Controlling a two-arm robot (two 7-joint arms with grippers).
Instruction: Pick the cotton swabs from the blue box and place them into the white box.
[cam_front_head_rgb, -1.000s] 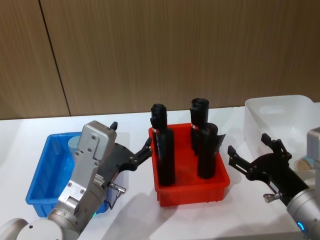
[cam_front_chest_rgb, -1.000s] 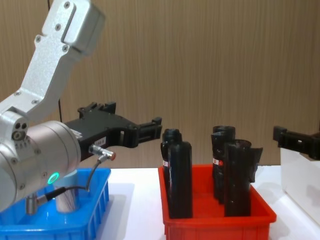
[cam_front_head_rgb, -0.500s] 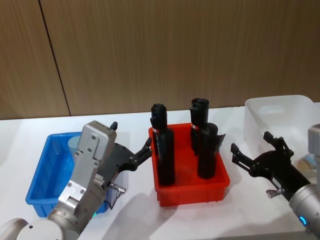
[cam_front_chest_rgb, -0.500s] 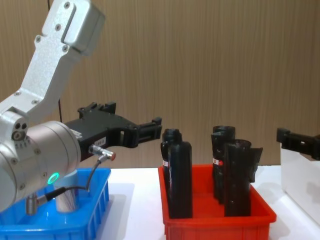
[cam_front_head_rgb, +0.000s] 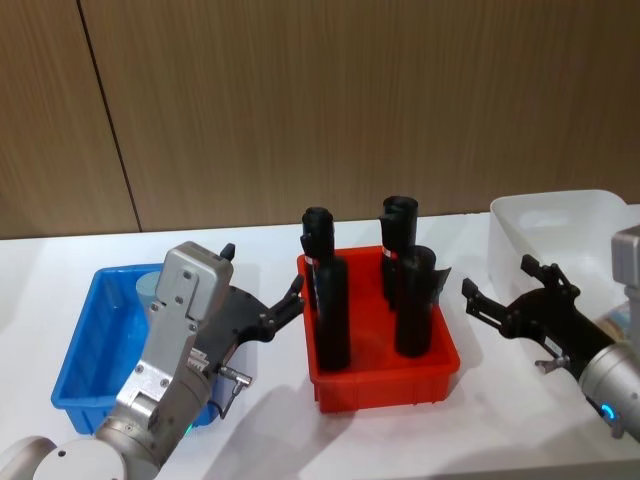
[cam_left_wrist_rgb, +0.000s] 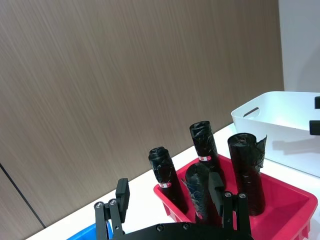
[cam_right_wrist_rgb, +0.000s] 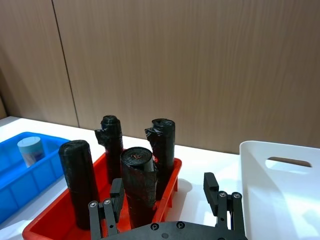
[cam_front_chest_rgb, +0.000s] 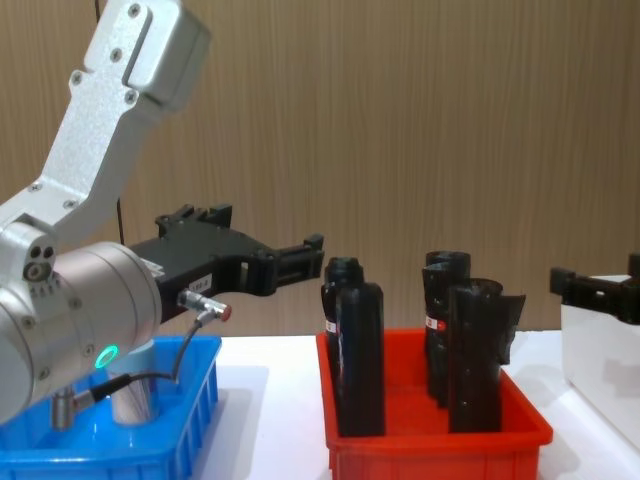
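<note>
Nearest to us, our left gripper (cam_front_head_rgb: 262, 268) hangs above the right rim of the blue box (cam_front_head_rgb: 90, 340). Its fingers are spread wide, hold nothing, and point towards the red bin (cam_front_head_rgb: 385, 388). Our right gripper (cam_front_head_rgb: 497, 276) hovers over the table (cam_front_head_rgb: 270, 435) in the gap between the red bin and the white box (cam_front_head_rgb: 560, 212), likewise spread wide and empty.

In the blue box we see one of the cotton swabs (cam_front_head_rgb: 150, 287), upright near the far wall and partly hidden behind our left arm. The red bin in the middle holds rolls of black plastic bags, all standing and rising well above its rim. The white box sits on the right. Our right arm covers much of its inside, so we cannot tell what lies there.

A narrow strip of table separates the blue box from the red bin. The space between the red bin and the white box is wider, and the right gripper sits in it, touching neither.

Behind the boxes the white table runs back to a wall (cam_front_head_rgb: 300, 100) of brown wood panels.
</note>
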